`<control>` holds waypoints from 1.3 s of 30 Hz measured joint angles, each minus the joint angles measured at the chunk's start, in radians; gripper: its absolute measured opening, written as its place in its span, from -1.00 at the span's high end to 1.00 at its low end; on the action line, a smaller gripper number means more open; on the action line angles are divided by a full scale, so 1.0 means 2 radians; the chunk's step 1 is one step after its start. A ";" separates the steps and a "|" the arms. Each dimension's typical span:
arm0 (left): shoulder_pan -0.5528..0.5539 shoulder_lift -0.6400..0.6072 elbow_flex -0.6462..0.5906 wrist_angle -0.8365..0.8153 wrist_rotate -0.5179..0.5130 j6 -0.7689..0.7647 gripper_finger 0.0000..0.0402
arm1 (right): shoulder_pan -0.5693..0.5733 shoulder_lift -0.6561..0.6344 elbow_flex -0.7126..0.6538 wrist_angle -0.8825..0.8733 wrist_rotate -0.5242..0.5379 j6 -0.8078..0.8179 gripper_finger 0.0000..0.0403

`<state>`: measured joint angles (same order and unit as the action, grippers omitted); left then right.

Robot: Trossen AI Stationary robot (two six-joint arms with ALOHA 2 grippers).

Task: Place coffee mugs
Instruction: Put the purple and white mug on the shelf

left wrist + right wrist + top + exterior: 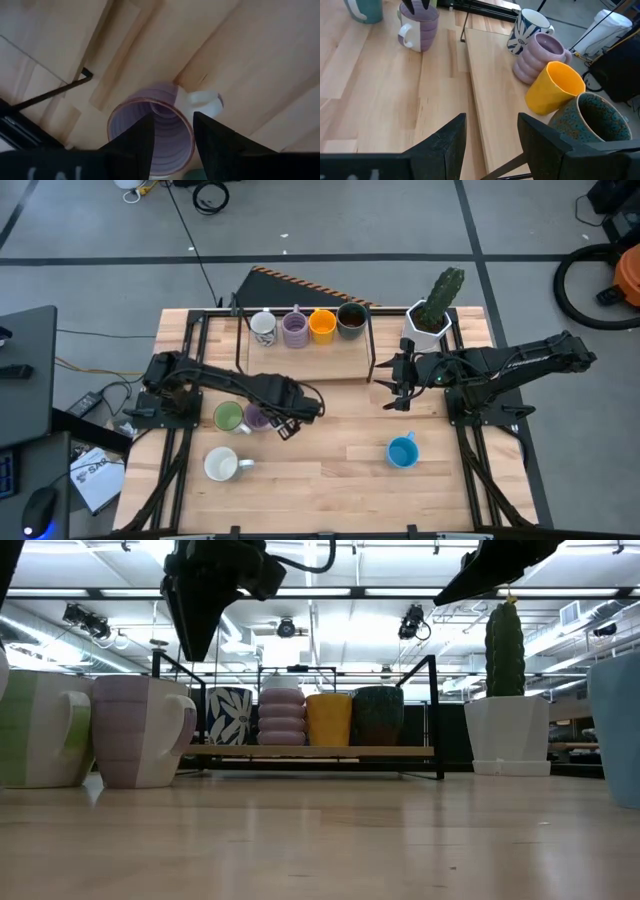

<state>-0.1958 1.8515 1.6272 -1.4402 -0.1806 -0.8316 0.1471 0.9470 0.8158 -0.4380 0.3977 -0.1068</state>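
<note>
On the pale wooden surface [330, 465], a white ceramic mug [221, 465] sits at 7 o'clock and a blue mug [401, 451] at 5. The left end effector [169, 131], fingers spread, hovers over a ribbed purple mug [150, 130] beside a green mug [229, 417] at 9. The right end effector [490, 137] hangs spread at 2. At 12, four mugs line a low wooden shelf [300, 358].

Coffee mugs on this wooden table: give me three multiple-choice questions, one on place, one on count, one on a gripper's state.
1. Where does the blue glazed mug stand?
A. on the raised wooden shelf
B. on the tabletop, near the right arm
C. beside the green mug

2. How many mugs stand on the raised wooden shelf?
A. two
B. four
C. six

3. The left gripper is
A. open above the ribbed purple mug
B. shut on it
C. parked at the table's edge

Answers: 1 B, the high view shows it alone there. 2 B, four in a row. 3 A, fingers apart over its rim.
</note>
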 joint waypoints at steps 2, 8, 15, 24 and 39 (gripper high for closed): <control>-0.010 0.000 0.000 -0.003 0.001 -0.011 0.30 | 0.000 0.000 0.000 0.000 0.000 0.001 0.09; -0.040 0.000 0.000 -0.033 0.024 -0.030 0.30 | 0.000 0.000 0.000 0.000 -0.004 0.003 0.09; -0.042 -0.003 -0.067 0.015 0.043 -0.038 0.30 | 0.000 0.000 0.000 0.006 -0.004 0.003 0.09; -0.029 -0.040 -0.127 0.075 0.048 -0.025 0.31 | 0.000 0.000 0.000 0.009 -0.004 0.001 0.09; -0.027 -0.041 -0.140 0.116 0.050 0.158 0.90 | 0.000 0.000 0.000 0.012 -0.004 0.003 0.09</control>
<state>-0.2489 1.7687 1.3465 -1.2076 -0.0800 -0.5162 0.1471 0.9466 0.8154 -0.4133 0.3901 -0.1013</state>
